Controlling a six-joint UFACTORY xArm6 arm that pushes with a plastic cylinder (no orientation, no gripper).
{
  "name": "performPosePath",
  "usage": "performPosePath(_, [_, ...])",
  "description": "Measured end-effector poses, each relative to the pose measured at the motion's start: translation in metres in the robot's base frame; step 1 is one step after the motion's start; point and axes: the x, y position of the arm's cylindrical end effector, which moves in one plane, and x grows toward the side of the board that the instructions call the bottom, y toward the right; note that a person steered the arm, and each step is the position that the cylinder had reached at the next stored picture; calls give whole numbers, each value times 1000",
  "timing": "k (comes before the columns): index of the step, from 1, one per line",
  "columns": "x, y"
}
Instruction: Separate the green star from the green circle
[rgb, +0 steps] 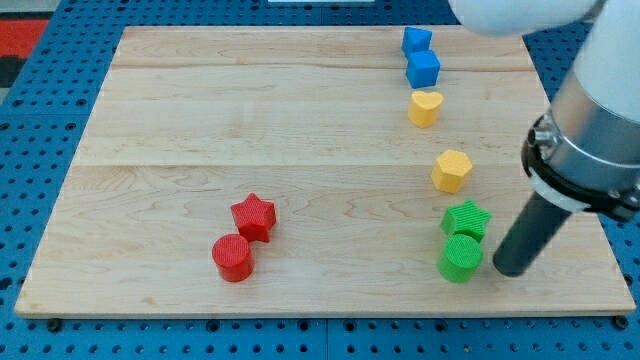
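The green star (466, 218) lies near the view's bottom right of the wooden board (200, 130). The green circle (460, 258) sits directly below it, touching it. My tip (506, 270) is on the board just to the right of the green circle, a small gap away, and below and right of the green star.
A yellow hexagon (452, 171) lies just above the green star. A yellow heart (425, 107) and two blue blocks (422, 68) (416, 40) stand further up. A red star (253, 216) and red circle (233, 258) lie at the bottom centre-left. The board's right edge is close to my tip.
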Motion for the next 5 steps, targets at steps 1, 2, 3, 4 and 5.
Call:
performPosePath(1, [-21,-25])
performPosePath(2, [-33,-49])
performPosePath(3, [-33,-33])
performPosePath(4, [-31,-48])
performPosePath(5, [-31,-99])
